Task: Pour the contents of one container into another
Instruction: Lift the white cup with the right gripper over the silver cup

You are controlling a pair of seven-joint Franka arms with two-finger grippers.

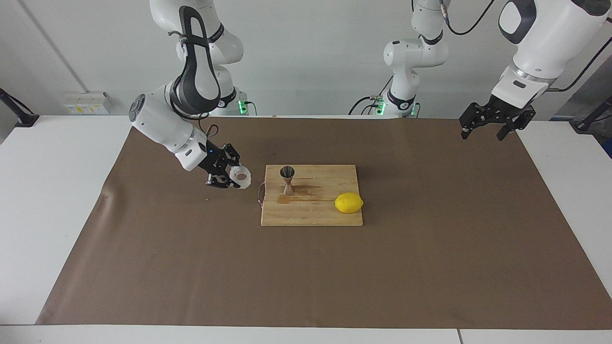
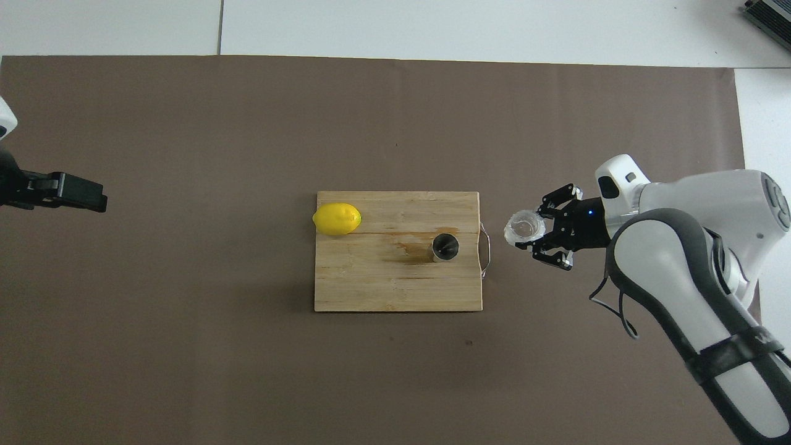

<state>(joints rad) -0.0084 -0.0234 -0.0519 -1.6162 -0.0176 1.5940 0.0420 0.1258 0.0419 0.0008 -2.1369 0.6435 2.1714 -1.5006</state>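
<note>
The small squat clear glass cup point(image 1: 240, 177) with a faceted wall is held clear of the brown table cover point(image 1: 430, 267), over the cover beside the handle end of the wooden cutting board point(image 1: 311, 212), toward the right arm's end of the table. The right gripper point(image 1: 228, 177) is clamped on the cup's wall, and the cup appears tipped somewhat toward the board.

The shiny steel hourglass-shaped jigger point(image 1: 287, 180) stands upright on the board, near the handle end. A yellow lemon point(image 1: 348, 202) lies well apart from it on the same board.

Judgement: the step in hand is the carry to the jigger. The jigger's mouth is narrow, so the cup's lip should be centred just above it and kept near level until there, then tilted slowly; contact could topple the jigger.

The left gripper point(image 1: 492, 122) waits with jaws wide, holding nothing, over the cover's edge at the left arm's end.
</note>
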